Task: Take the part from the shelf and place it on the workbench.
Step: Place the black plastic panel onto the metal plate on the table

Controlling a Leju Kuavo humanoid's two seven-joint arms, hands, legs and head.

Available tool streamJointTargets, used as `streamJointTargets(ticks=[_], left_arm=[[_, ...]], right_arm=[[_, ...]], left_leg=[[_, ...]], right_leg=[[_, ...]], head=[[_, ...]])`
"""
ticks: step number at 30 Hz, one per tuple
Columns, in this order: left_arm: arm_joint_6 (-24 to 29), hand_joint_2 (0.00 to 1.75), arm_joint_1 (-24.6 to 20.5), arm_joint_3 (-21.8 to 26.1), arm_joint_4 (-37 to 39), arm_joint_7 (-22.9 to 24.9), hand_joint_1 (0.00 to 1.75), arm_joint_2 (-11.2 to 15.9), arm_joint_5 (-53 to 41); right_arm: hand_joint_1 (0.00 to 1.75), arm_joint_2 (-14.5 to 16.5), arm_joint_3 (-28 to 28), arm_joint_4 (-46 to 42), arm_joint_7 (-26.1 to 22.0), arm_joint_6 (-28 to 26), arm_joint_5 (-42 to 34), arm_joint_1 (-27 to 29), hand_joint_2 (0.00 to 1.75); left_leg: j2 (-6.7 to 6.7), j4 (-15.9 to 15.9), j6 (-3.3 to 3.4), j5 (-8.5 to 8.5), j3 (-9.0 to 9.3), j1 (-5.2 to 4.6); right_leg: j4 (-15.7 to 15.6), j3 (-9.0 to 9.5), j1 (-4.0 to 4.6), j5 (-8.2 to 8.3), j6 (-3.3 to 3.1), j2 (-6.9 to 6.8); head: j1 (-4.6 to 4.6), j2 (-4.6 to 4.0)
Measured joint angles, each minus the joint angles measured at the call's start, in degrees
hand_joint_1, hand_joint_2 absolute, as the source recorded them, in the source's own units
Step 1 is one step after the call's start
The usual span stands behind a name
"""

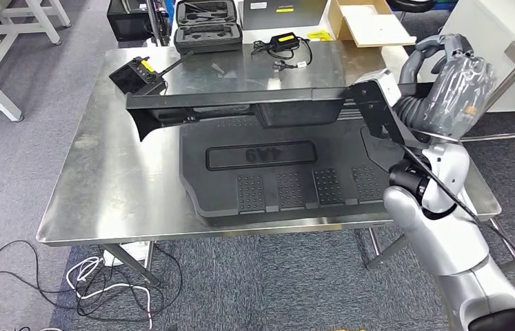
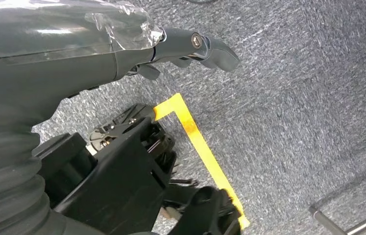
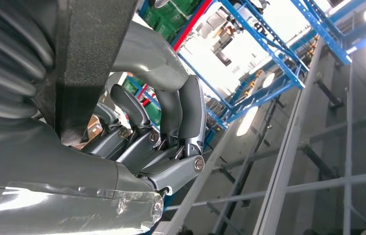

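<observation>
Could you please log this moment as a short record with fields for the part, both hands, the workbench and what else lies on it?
part: long black plastic bar-shaped part, held level above the workbench, not yet set down
right hand: right hand grips the part's end
left hand: left hand hangs over the grey carpet, fingers open, holding nothing
workbench: stainless steel workbench
on workbench: large black moulded panel; black controller with yellow label; black cable bundle

Right hand (image 1: 451, 83) raised, fingers (image 3: 171, 117) curled in a grip; left hand (image 2: 122, 49) hangs low.
</observation>
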Motion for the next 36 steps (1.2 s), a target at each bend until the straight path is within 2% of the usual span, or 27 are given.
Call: streamJointTargets(ticks=[1, 2, 4, 5, 8, 10, 11, 13, 14, 15, 16, 18, 19, 20, 22, 24, 25, 27, 29, 30, 31, 33, 34, 35, 36], left_arm=[[-0.01, 1.75, 0.01, -0.01, 0.0, 0.0, 0.0, -0.01, 0.0], [-0.01, 1.75, 0.02, -0.01, 0.0, 0.0, 0.0, -0.01, 0.0], [-0.03, 1.75, -0.02, -0.01, 0.0, 0.02, 0.0, -0.02, 0.01], [-0.03, 1.75, -0.03, -0.01, 0.0, 0.03, 0.0, -0.02, 0.01], [-0.22, 1.75, -0.06, -0.01, -0.01, 0.07, 0.0, -0.02, -0.04], [-0.63, 1.75, -0.15, -0.01, -0.04, 0.11, 0.0, -0.01, -0.09], [-0.84, 1.75, -0.16, -0.01, -0.06, 0.15, 0.0, -0.01, -0.1], [-1.12, 1.75, -0.11, -0.01, -0.08, 0.3, 0.0, 0.0, -0.12], [-1.17, 1.75, -0.07, -0.01, -0.08, 0.38, 0.0, 0.0, -0.12], [-1.18, 1.75, -0.05, -0.01, -0.08, 0.45, 0.0, 0.0, -0.11], [-1.15, 1.75, -0.04, -0.01, -0.08, 0.5, 0.0, 0.0, -0.1], [-0.99, 1.75, -0.06, 0.0, -0.07, 0.54, 0.0, 0.01, -0.08], [-0.87, 1.75, -0.08, 0.0, -0.07, 0.55, 0.0, 0.02, -0.05], [-0.75, 1.75, -0.1, 0.0, -0.07, 0.55, 0.0, 0.03, -0.04], [-0.52, 1.75, -0.07, 0.0, -0.09, 0.56, 0.0, 0.04, -0.05], [-0.32, 1.75, -0.07, 0.0, -0.13, 0.56, 0.0, 0.04, -0.06], [-0.25, 1.75, -0.12, 0.0, -0.15, 0.56, 0.0, 0.03, -0.05], [-0.16, 1.75, -0.17, 0.01, -0.19, 0.55, 0.0, 0.01, -0.04], [-0.15, 1.75, -0.13, 0.01, -0.2, 0.55, 0.0, -0.03, -0.04], [-0.15, 1.75, -0.09, 0.0, -0.2, 0.55, 0.0, -0.05, -0.04], [-0.15, 1.75, -0.08, 0.0, -0.2, 0.55, 0.0, -0.07, -0.04], [-0.15, 1.75, -0.07, 0.0, -0.2, 0.55, 0.0, -0.09, -0.04], [-0.13, 1.75, -0.11, 0.01, -0.2, 0.55, 0.0, -0.1, -0.04], [-0.1, 1.75, -0.13, 0.01, -0.2, 0.56, 0.0, -0.11, -0.03], [-0.08, 1.75, -0.13, 0.01, -0.2, 0.56, 0.0, -0.11, -0.03]], right_arm=[[1.75, -0.02, 0.0, 0.04, 0.01, 0.0, 0.01, 0.05, 1.75], [1.75, -0.04, 0.0, 0.07, 0.01, 0.0, 0.01, 0.05, 1.75], [1.75, -0.07, 0.0, 0.11, 0.01, 0.0, 0.01, 0.01, 1.75], [1.75, -0.08, -0.01, 0.15, 0.03, 0.0, 0.01, 0.05, 1.75], [1.75, -0.12, -0.04, 0.2, 0.02, 0.03, 0.02, 0.15, 1.75], [1.75, -0.13, -0.04, 0.2, -0.02, 0.09, 0.04, 0.09, 1.75], [1.75, -0.13, -0.04, 0.2, 0.0, 0.13, 0.06, 0.08, 1.75], [1.75, -0.13, -0.04, 0.21, 0.09, 0.22, 0.07, 0.13, 1.75], [1.75, -0.13, -0.04, 0.23, 0.14, 0.27, 0.07, 0.2, 1.75], [1.75, -0.13, -0.04, 0.27, 0.19, 0.32, 0.07, 0.26, 1.75], [1.75, -0.13, -0.04, 0.32, 0.21, 0.34, 0.06, 0.31, 1.75], [1.75, -0.13, -0.04, 0.42, 0.25, 0.35, 0.06, 0.34, 1.75], [1.75, -0.13, -0.04, 0.46, 0.26, 0.36, 0.05, 0.3, 1.75], [1.75, -0.13, -0.04, 0.5, 0.27, 0.37, 0.04, 0.27, 1.75], [1.75, -0.13, -0.04, 0.66, 0.3, 0.45, 0.0, 0.26, 1.75], [1.75, -0.21, -0.07, 0.8, 0.33, 0.57, -0.03, 0.34, 1.75], [1.75, -0.3, -0.09, 0.86, 0.36, 0.61, -0.07, 0.33, 1.75], [1.75, -0.43, -0.14, 0.98, 0.48, 0.69, -0.21, 0.34, 1.75], [1.75, -0.46, -0.16, 1.16, 0.61, 0.75, -0.36, 0.52, 1.75], [1.75, -0.47, -0.17, 1.28, 0.63, 0.77, -0.42, 0.67, 1.75], [1.75, -0.49, -0.17, 1.39, 0.65, 0.76, -0.45, 0.76, 1.75], [1.75, -0.51, -0.17, 1.52, 0.64, 0.76, -0.49, 0.79, 1.75], [1.75, -0.52, -0.17, 1.56, 0.64, 0.77, -0.5, 0.76, 1.75], [1.75, -0.53, -0.18, 1.61, 0.65, 0.78, -0.5, 0.77, 1.75], [1.75, -0.54, -0.2, 1.68, 0.67, 0.8, -0.5, 0.8, 1.75]], left_leg=[[-0.04, 0.34, -0.12, -0.36, 0.08, 0.07], [-0.08, 0.81, -0.36, -0.84, 0.17, 0.15], [-0.17, 1.86, -1.02, -1.78, 0.07, 0.12], [-0.2, 2.25, -1.34, -2.1, -0.03, 0.05], [-0.2, 2.45, -2.05, -2.56, 0.06, -0.01], [-0.15, 4.37, -2.65, -3.78, -0.46, 0.1], [-0.13, 7.01, -2.96, -5.06, -1.63, 0.17], [-0.12, 14.23, -3.37, -7.75, -5.5, 0.33], [-0.12, 17.04, -3.43, -8.32, -7.27, 0.39], [-0.12, 17.99, -3.38, -7.78, -8.2, 0.41], [-0.13, 16.86, -3.21, -6.21, -8.12, 0.42], [-0.17, 9.86, -2.5, -1.64, -5.49, 0.22], [-0.19, 6.47, -2.1, -0.08, -4.12, 0.0], [-0.19, 4.01, -1.75, 0.64, -3.11, -0.24], [-0.17, 2.51, -1.36, 0.42, -2.58, -0.64], [-0.14, 1.33, -1.02, 0.56, -1.94, -0.36], [-0.09, 0.63, -0.76, 0.7, -1.45, -0.17], [-0.01, -0.3, -0.31, 0.83, -0.58, 0.01], [0.01, -0.29, -0.04, 0.51, -0.27, -0.01], [0.0, -0.13, -0.01, 0.25, -0.17, -0.01], [-0.02, 0.12, -0.08, -0.07, -0.05, 0.02], [-0.1, 0.86, -0.47, -0.93, 0.21, 0.14], [-0.15, 1.4, -0.82, -1.41, 0.22, 0.09], [-0.19, 1.81, -1.16, -1.79, 0.16, 0.04], [-0.23, 2.1, -1.46, -2.05, 0.07, -0.03]], right_leg=[[-1.75, 0.33, -0.07, 1.85, 0.11, -0.02], [-5.2, 1.48, -0.16, 4.19, 0.19, -0.09], [-10.96, 3.77, -0.07, 6.75, 0.01, -0.15], [-12.26, 4.26, 0.02, 6.92, -0.27, -0.12], [-12.55, 4.44, 0.18, 6.5, -1.35, 0.1], [-12.84, 4.93, 0.0, 6.37, -1.89, 0.05], [-12.96, 5.21, -0.1, 6.25, -2.15, -0.01], [-12.99, 5.58, -0.1, 5.91, -2.56, -0.08], [-12.98, 5.76, -0.09, 5.73, -2.67, -0.07], [-12.98, 6.0, -0.08, 5.54, -2.7, -0.04], [-12.98, 6.32, -0.08, 5.32, -2.67, 0.01], [-13.08, 7.19, -0.11, 4.78, -2.46, 0.1], [-13.14, 7.55, -0.07, 4.54, -2.28, 0.15], [-13.24, 7.75, -0.09, 4.38, -2.04, 0.2], [-13.63, 7.9, -0.16, 4.31, -1.44, 0.25], [-13.8, 8.15, -0.18, 4.06, -0.83, 0.16], [-12.92, 7.88, -0.13, 3.44, -0.66, 0.11], [-7.79, 5.47, -0.04, 0.96, -0.55, 0.04], [-1.1, 1.49, 0.01, -1.19, -0.37, 0.04], [0.42, 0.24, -0.01, -0.96, -0.25, 0.03], [-0.22, 0.01, -0.06, 0.4, -0.16, 0.02], [-6.52, 2.2, -0.16, 4.71, -0.06, -0.08], [-9.76, 3.47, -0.07, 6.15, -0.11, -0.11], [-11.86, 4.31, 0.0, 6.85, -0.31, -0.08], [-12.71, 4.62, 0.12, 6.79, -0.58, -0.02]], head=[[0.24, 0.0], [0.53, 0.0], [1.05, 0.0], [1.15, 0.0], [0.84, -0.01], [0.41, 0.0], [0.14, 0.0], [-0.48, 0.0], [-0.64, 0.0], [-0.78, 0.0], [-0.89, 0.0], [-1.08, 0.0], [-1.14, 0.0], [-1.25, 0.0], [-1.42, 0.0], [-1.46, -0.01], [-1.32, -0.01], [-0.74, -0.01], [-0.16, 0.0], [0.1, 0.0], [0.33, 0.0], [0.89, 0.0], [1.14, 0.0], [1.3, 0.0], [1.31, 0.0]])
